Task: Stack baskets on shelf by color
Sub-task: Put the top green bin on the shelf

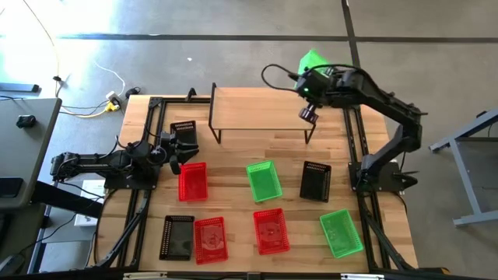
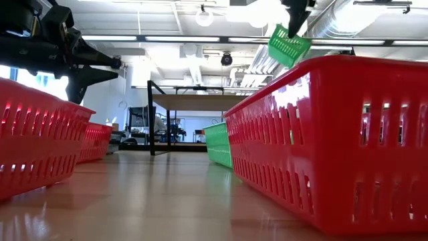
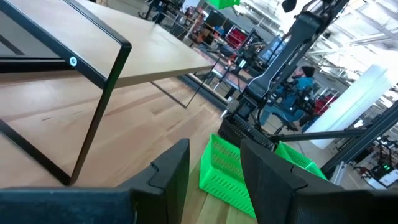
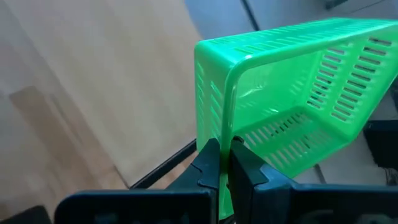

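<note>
Right gripper [image 4: 225, 165] pinches an unlabelled green basket [image 4: 292, 93].

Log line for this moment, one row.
right gripper: shut on green basket, raised near shelf | left gripper: open, empty | shelf: bare

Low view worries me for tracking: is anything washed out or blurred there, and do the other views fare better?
Low view: ceiling lights blow out bright, the nearest red basket looms large and soft. High view: glare on the floor at upper left, all sharp. Right wrist view: the green basket in the right gripper is crisp; the wood behind is soft.
</note>
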You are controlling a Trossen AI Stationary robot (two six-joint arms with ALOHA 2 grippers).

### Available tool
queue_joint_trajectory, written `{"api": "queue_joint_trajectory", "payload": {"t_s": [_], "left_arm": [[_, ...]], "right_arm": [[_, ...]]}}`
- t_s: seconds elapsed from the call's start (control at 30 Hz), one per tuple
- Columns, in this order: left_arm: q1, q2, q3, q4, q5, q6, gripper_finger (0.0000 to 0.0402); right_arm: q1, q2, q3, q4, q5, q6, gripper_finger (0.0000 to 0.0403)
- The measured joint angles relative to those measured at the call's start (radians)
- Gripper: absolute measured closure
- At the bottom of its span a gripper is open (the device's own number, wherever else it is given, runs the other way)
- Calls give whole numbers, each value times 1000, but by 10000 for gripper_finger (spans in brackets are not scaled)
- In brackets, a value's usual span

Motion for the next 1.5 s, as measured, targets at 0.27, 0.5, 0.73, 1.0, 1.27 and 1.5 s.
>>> {"api": "queue_joint_trajectory", "payload": {"t_s": [0.27,0.5,0.73,1.0,1.27,1.5], "left_arm": [[0,0,0,-1,0,1,268],[0,0,0,-5,1,1,268],[0,0,0,-5,3,2,268],[0,0,0,-5,11,3,268],[0,0,0,-5,27,3,268],[0,0,0,-5,28,3,268]], "right_arm": [[12,95,0,-48,-95,0,403],[46,165,0,-58,-133,0,403],[69,226,-1,-64,-162,-19,403],[80,258,-1,-64,-157,-53,403],[75,258,-45,-64,-157,-62,403],[75,258,-63,-65,-150,-53,403]]}}
